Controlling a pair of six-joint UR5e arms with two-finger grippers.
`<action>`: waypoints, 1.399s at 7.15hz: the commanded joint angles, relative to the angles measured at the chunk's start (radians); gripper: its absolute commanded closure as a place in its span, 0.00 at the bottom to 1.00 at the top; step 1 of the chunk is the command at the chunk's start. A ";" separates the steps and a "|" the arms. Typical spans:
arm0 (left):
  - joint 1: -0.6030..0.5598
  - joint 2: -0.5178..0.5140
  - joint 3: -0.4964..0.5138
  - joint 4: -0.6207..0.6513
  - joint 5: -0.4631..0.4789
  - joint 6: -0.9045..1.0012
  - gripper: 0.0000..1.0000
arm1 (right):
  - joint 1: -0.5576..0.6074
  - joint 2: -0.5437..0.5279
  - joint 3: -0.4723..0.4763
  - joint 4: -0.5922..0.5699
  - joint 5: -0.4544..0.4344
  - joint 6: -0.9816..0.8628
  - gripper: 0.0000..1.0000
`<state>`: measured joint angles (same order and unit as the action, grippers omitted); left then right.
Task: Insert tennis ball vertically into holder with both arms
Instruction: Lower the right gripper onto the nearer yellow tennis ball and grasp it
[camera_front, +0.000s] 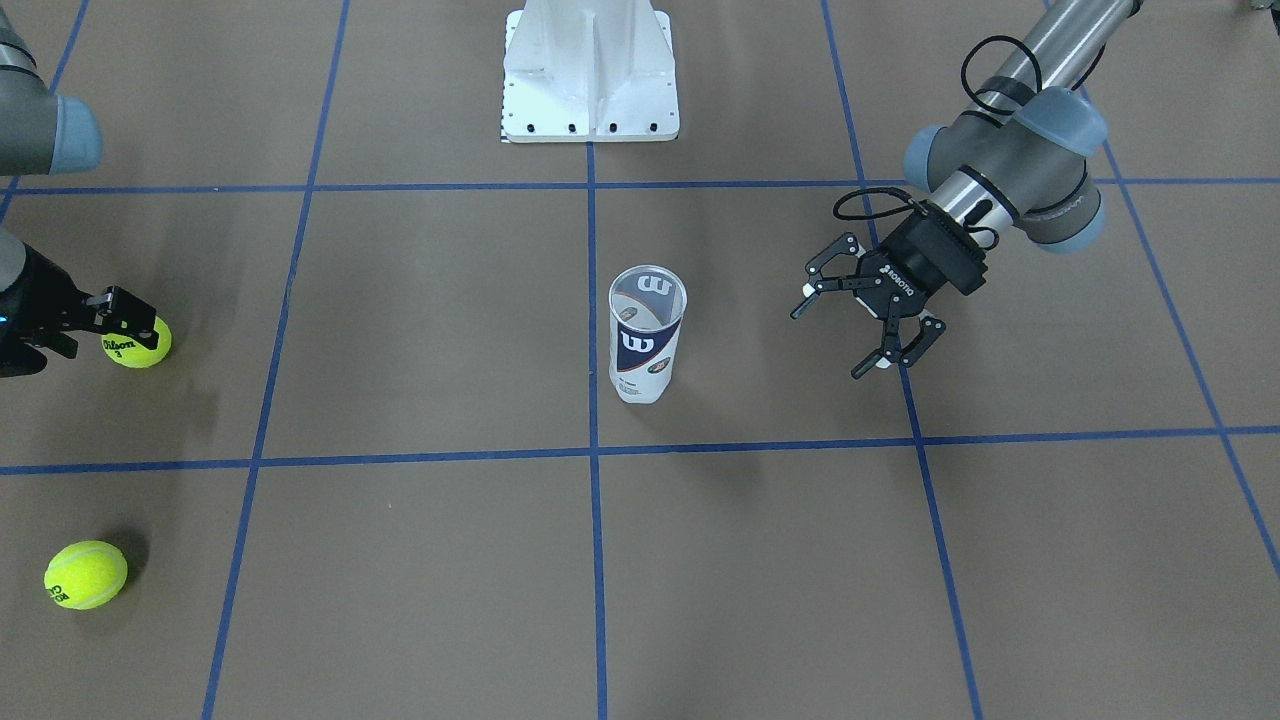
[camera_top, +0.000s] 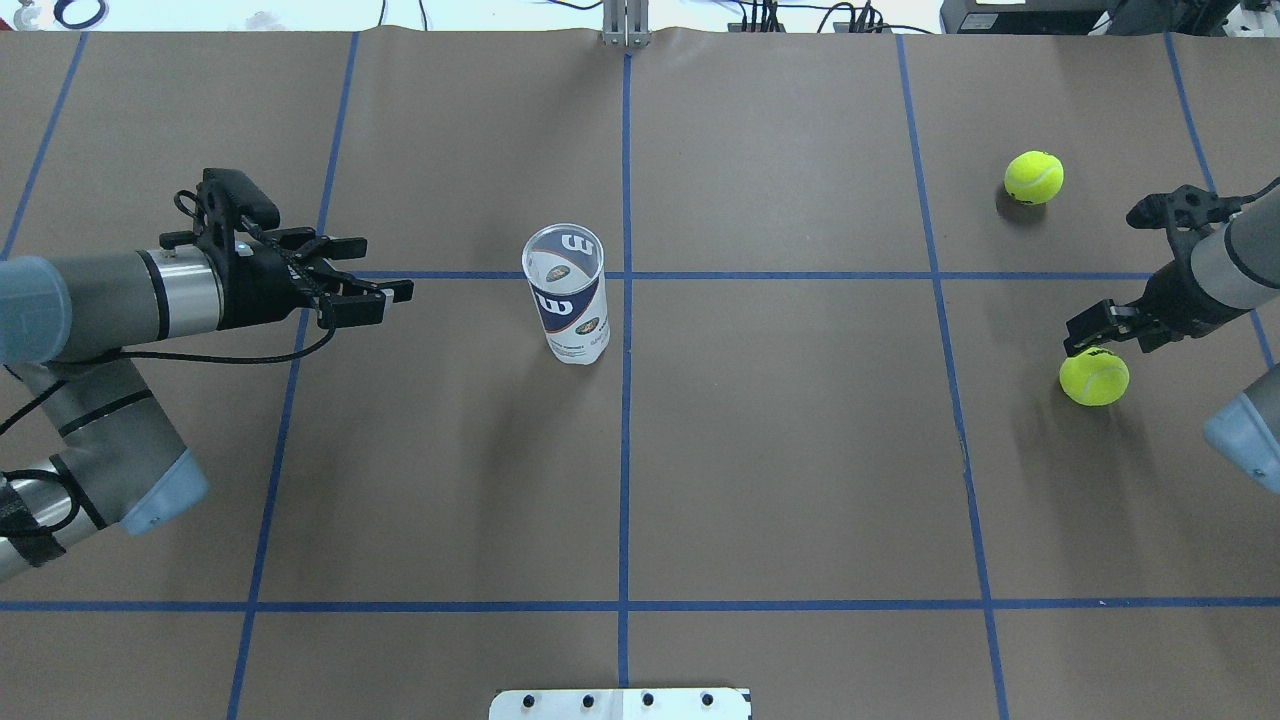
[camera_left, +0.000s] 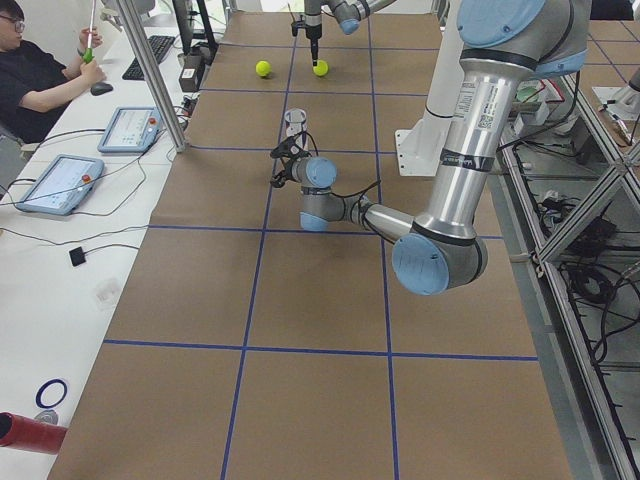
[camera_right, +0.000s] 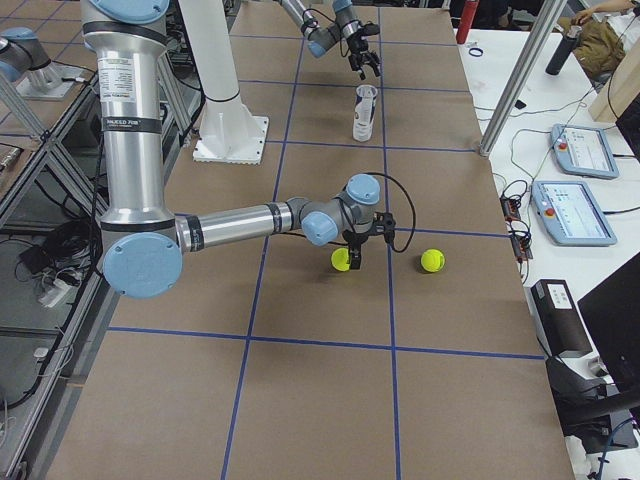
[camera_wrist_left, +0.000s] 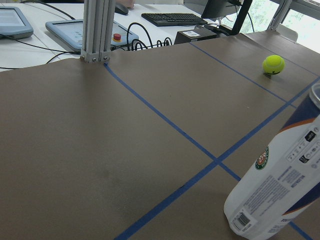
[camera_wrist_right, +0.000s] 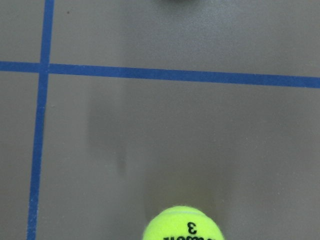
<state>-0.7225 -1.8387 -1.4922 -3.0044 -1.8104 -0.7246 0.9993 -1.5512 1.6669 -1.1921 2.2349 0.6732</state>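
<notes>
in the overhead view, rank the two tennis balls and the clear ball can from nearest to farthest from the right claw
From the right claw:
1. Yellow-green felt tennis ball, right at the claw's fingertips, near the table's right edge.
2. Second yellow-green tennis ball, also on the right side, farther from the robot.
3. Clear plastic cylindrical can with navy label, upright just left of the centre line.

Table (camera_top: 800, 450): holder (camera_top: 566, 295), ball (camera_top: 1034, 177), maybe 2nd ball (camera_top: 1094, 376)
</notes>
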 joint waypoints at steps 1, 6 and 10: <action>0.000 -0.005 0.006 -0.002 0.000 0.001 0.01 | -0.028 0.000 -0.024 0.002 -0.006 0.000 0.01; 0.000 -0.011 0.010 -0.002 -0.001 0.005 0.01 | -0.048 0.003 -0.026 0.002 0.005 0.006 0.02; 0.000 -0.017 0.010 -0.002 0.000 0.005 0.01 | -0.027 0.038 0.037 0.019 0.018 -0.001 1.00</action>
<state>-0.7225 -1.8522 -1.4818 -3.0087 -1.8101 -0.7194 0.9578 -1.5316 1.6690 -1.1720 2.2433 0.6719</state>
